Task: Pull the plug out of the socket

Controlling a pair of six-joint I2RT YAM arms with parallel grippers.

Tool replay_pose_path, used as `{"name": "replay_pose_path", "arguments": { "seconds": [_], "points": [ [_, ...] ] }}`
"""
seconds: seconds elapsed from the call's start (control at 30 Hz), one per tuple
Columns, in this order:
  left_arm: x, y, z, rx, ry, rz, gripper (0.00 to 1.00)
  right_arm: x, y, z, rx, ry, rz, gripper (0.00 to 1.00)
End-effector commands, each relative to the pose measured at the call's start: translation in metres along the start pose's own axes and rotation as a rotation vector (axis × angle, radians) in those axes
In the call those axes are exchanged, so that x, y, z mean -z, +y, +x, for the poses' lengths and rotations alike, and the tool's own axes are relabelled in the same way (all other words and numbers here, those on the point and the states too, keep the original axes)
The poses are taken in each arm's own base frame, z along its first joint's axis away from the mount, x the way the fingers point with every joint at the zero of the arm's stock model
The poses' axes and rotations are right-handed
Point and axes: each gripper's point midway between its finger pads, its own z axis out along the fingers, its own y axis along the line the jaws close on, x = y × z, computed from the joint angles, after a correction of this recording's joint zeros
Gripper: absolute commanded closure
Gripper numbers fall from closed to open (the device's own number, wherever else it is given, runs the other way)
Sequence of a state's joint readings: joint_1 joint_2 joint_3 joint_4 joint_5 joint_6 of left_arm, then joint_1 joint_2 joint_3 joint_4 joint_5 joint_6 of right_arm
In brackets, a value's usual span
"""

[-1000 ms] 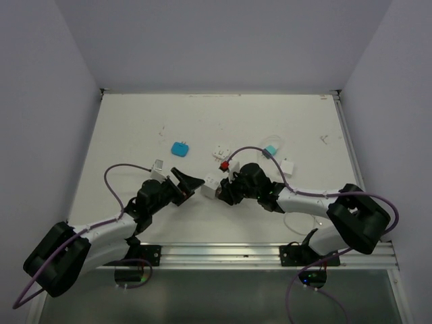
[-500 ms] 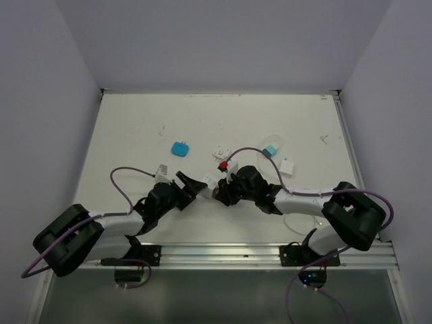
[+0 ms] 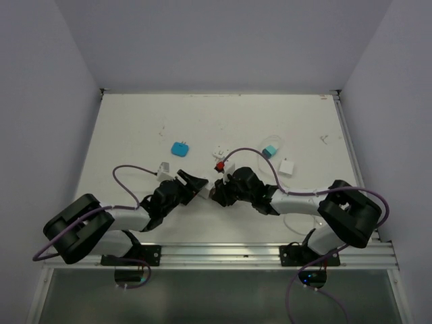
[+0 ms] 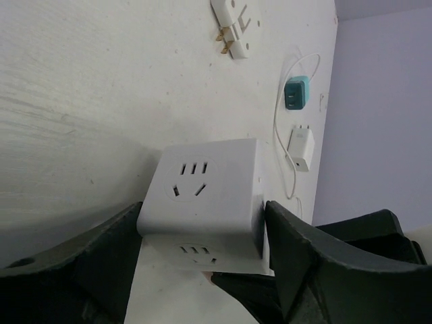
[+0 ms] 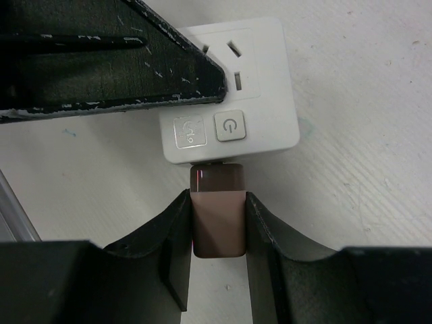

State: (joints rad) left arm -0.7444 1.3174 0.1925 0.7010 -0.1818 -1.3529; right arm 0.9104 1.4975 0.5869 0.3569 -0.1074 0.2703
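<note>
One socket (image 4: 202, 196), one brown plug (image 5: 217, 223), one white charger (image 4: 301, 148) (also one left gripper (image 4: 202, 216), one right gripper (image 5: 217, 202)).

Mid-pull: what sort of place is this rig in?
Likely a robotics lab test cell: a scuffed white tabletop boxed in by plain lilac wall panels, an aluminium mounting rail at its near edge, and a teal charger lying loose beyond the white cube-shaped plastic socket and its brown plug.
</note>
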Motion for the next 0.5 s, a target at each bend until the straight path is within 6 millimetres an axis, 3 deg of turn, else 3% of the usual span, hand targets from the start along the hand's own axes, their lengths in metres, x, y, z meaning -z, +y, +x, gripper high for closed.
{"name": "replay_pose_path", "arguments": {
  "seconds": [0.0,0.1,0.13,0.23,0.3,0.47],
  "points": [
    [-0.006,-0.020,-0.011,0.011,-0.064,0.053,0.30,-0.006,0.009,-0.021,0.000,-0.055,-0.009,1.00],
    [-0.005,-0.018,-0.014,0.015,-0.083,0.048,0.55,-0.007,0.009,-0.019,-0.010,-0.047,-0.004,1.00],
    [-0.005,-0.016,-0.017,0.016,-0.099,0.041,0.70,-0.007,0.009,-0.017,-0.015,-0.040,-0.001,1.00],
    [-0.002,-0.012,-0.027,0.022,-0.156,0.024,0.93,-0.006,0.011,-0.014,-0.028,-0.026,0.002,1.00],
    [0.002,-0.016,-0.036,0.023,-0.197,0.034,1.00,-0.005,0.010,-0.011,-0.040,-0.020,0.007,1.00],
    [0.008,-0.017,-0.059,0.004,-0.305,0.020,1.00,0.005,0.008,-0.003,-0.039,-0.007,0.017,1.00]
  ]
}}
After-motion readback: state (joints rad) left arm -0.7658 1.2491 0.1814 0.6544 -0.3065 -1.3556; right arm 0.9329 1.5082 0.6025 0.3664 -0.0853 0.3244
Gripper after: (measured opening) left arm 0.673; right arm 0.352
